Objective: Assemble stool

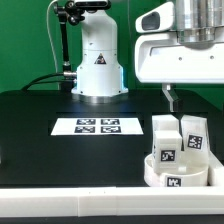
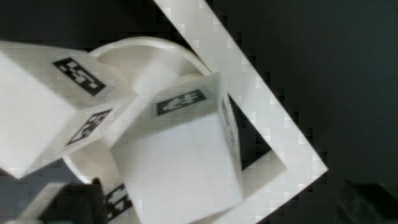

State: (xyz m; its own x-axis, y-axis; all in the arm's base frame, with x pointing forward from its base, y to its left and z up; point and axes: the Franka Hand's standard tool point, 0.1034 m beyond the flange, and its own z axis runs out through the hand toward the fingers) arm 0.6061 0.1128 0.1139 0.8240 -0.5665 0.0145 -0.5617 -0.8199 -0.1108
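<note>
While the arm hangs above the exterior view's right side, its gripper (image 1: 170, 98) hovers over the stool parts with jaws spread wide and nothing between them. In that view the seat (image 1: 178, 172) lies near the front edge of the black table (image 1: 40, 140), against the long white rail (image 1: 60, 190), and the legs (image 1: 180, 138) stand bunched upright on or just behind it; which of the two I cannot tell. Packed into that corner, the parts are probably braced by the rail so they stay put when pushed or grasped. The marker board (image 1: 98, 126) lies flat well apart from them, toward the robot base (image 1: 97, 70). The wrist view gives what the exterior one lacks: a close look down on the legs (image 2: 169, 150), their tagged faces standing slightly apart from each other, the seat's curved rim (image 2: 134, 50) behind them and the rail (image 2: 249, 90) running alongside. It shows the fingertips too, spread wide at its lower corners, while the board and base are seen in the exterior view alone.
</note>
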